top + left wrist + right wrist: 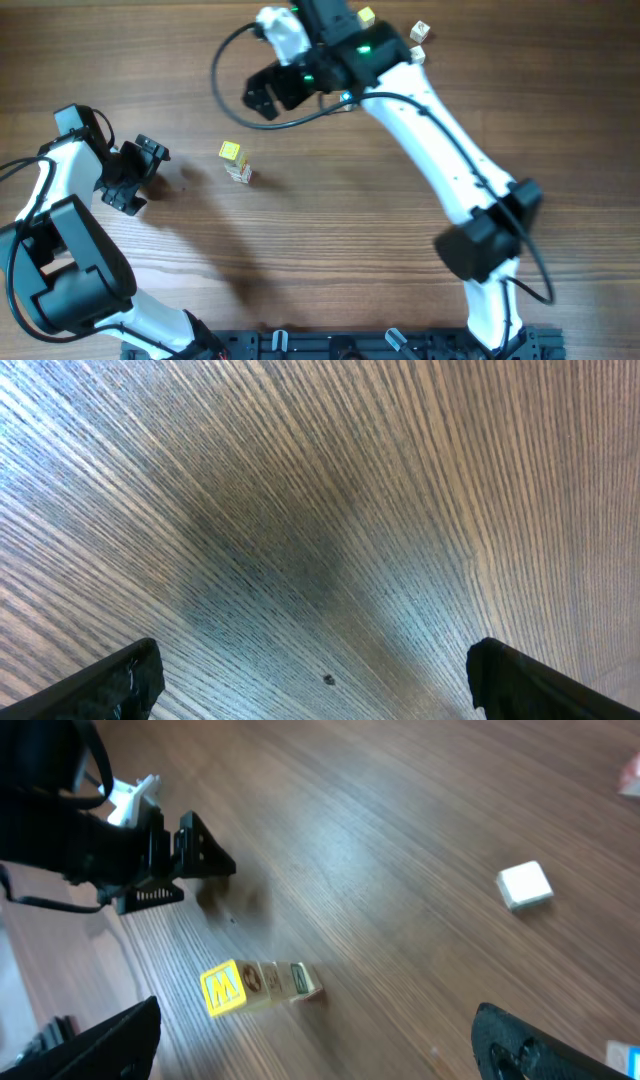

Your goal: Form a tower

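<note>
The tower stands left of the table's middle: a slim stack of small letter cubes with a yellow cube on top. The right wrist view looks down on the tower, and its yellow cube carries a pale letter. My right gripper hovers up and to the right of the stack, open and empty; in its own view the right gripper has its jaws wide apart. My left gripper sits to the left of the tower, open, and the left gripper frames only bare wood.
Loose cubes lie at the far right: a yellow one and two pale ones. A white cube lies on the wood in the right wrist view. The left arm shows beyond the tower there.
</note>
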`<move>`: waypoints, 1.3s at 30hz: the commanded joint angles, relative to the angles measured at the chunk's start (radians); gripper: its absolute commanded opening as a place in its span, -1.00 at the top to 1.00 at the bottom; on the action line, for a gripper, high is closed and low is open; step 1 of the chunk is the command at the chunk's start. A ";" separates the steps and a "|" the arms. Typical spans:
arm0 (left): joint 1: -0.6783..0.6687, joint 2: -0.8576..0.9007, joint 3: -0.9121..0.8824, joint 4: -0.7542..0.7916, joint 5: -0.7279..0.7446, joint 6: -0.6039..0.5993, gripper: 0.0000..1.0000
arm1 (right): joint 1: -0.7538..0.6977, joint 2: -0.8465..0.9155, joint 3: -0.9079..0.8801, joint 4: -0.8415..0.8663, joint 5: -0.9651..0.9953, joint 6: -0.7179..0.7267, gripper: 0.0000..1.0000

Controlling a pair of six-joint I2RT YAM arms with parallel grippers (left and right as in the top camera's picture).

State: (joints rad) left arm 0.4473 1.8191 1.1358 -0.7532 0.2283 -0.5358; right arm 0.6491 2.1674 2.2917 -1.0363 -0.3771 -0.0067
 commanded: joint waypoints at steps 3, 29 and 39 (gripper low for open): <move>0.003 0.003 -0.004 0.002 -0.010 0.008 -0.99 | 0.124 0.157 0.099 -0.064 0.231 -0.089 -1.00; 0.003 0.003 -0.004 0.002 -0.010 0.008 -1.00 | 0.263 0.303 0.089 -0.075 0.337 -0.229 -0.86; 0.003 0.003 -0.004 0.002 -0.010 0.008 -1.00 | 0.258 0.224 0.164 -0.083 0.334 -0.114 -1.00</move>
State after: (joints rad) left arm 0.4473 1.8191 1.1358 -0.7528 0.2283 -0.5362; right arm 0.9108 2.4443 2.4153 -1.1217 -0.0540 -0.1944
